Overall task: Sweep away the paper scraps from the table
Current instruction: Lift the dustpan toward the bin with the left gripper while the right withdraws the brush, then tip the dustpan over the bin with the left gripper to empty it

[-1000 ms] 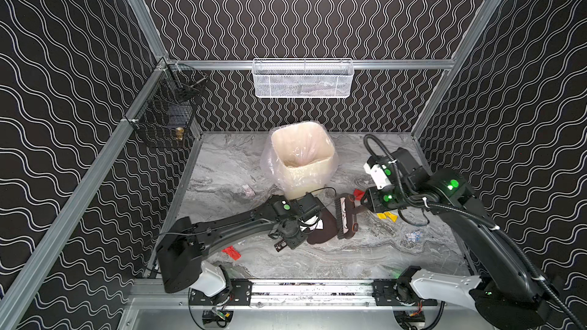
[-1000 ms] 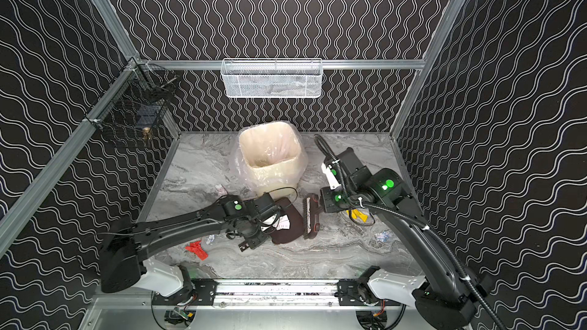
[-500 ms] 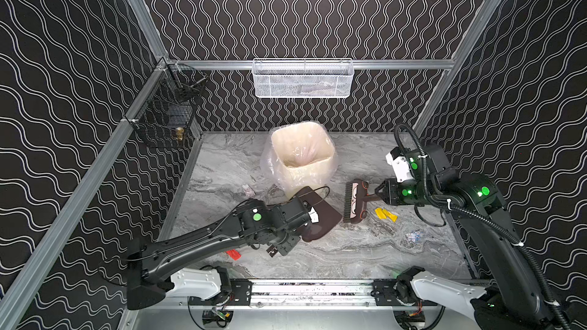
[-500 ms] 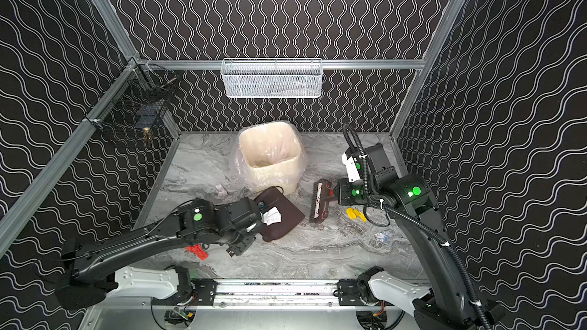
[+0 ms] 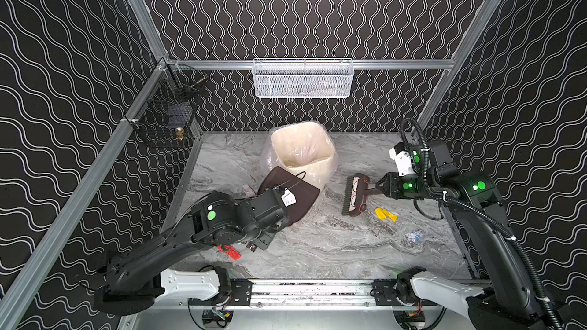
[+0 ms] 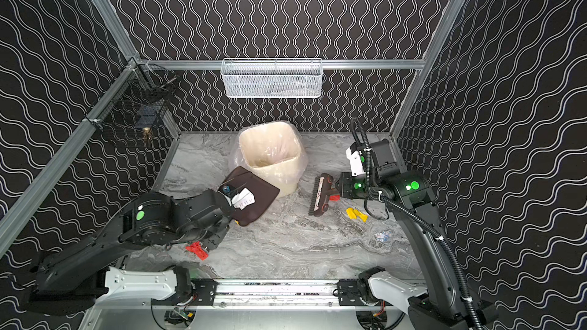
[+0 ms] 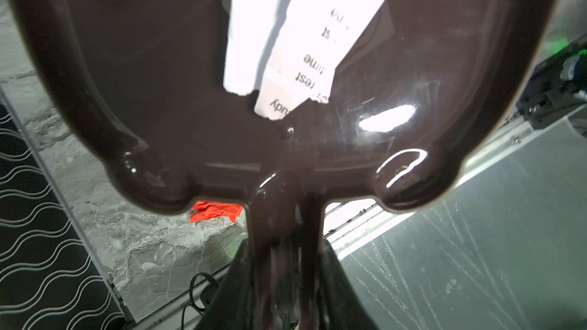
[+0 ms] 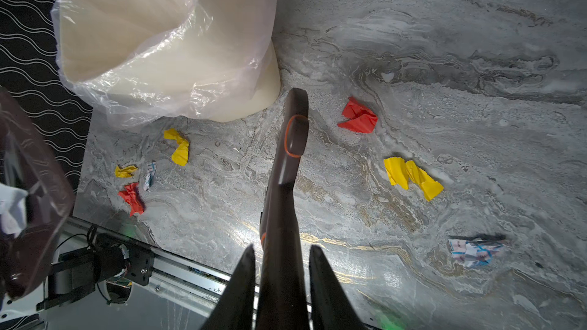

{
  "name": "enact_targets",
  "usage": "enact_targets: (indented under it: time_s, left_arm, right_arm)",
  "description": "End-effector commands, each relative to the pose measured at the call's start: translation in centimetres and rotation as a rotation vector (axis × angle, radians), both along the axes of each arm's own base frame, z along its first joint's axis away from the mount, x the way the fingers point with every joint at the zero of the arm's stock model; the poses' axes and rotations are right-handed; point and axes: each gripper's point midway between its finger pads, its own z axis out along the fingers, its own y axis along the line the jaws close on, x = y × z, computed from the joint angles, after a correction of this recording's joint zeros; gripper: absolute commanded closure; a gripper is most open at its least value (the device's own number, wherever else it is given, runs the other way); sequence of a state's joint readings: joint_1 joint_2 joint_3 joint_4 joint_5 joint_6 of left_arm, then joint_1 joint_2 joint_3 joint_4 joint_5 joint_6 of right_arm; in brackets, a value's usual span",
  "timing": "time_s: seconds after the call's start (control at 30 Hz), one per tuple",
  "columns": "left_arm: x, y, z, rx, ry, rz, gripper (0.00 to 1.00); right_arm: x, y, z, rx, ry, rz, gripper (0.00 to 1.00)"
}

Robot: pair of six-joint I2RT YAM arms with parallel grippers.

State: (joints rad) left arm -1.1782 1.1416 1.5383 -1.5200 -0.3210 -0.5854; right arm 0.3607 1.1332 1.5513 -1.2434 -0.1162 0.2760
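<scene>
Marble table (image 5: 333, 249), yellow paper scrap (image 5: 385, 214), long axis left-right

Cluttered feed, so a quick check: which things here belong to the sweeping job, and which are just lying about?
Job: paper scraps, brown dustpan, brush, lined bin, table.
Lying about: white mesh basket, black wire basket.

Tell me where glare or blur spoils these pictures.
Left wrist view: white glare spots on the glossy dustpan, the printed scrap overexposed, the handle blurred near the lens. Right wrist view: the larger red scrap sharp, a faint sheen on the table. Both top views: evenly lit, sharp.
</scene>
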Motion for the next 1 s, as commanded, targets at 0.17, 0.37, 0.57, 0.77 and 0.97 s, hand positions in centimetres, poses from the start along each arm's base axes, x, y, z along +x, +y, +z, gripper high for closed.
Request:
enact_targets:
  time_s: [0.17,0.37,0.57,0.77,0.97]
  left_arm:
    - [1.4,3.7,2.6,0.058,-0.055,0.152,1.00]
    - [4.2,6.0,3.8,0.080,-0.047,0.231,1.00]
    - [8.2,7.2,3.8,0.071,0.025,0.276,1.00]
    - [12.5,9.3,4.0,0.038,0.063,0.320,1.00]
    - [16.7,9.0,4.0,0.094,0.059,0.333,1.00]
  right_arm:
    - [1.9,0.8,0.8,0.040,-0.046,0.027,1.00]
    - [2.7,0.9,0.7,0.047,-0.043,0.042,1.00]
    - [3.3,0.7,1.4,0.053,-0.050,0.044,1.00]
    - [3.2,0.2,2.2,0.065,-0.064,0.021,1.00]
    - [2.5,-0.6,2.1,0.057,-0.066,-0.014,1.00]
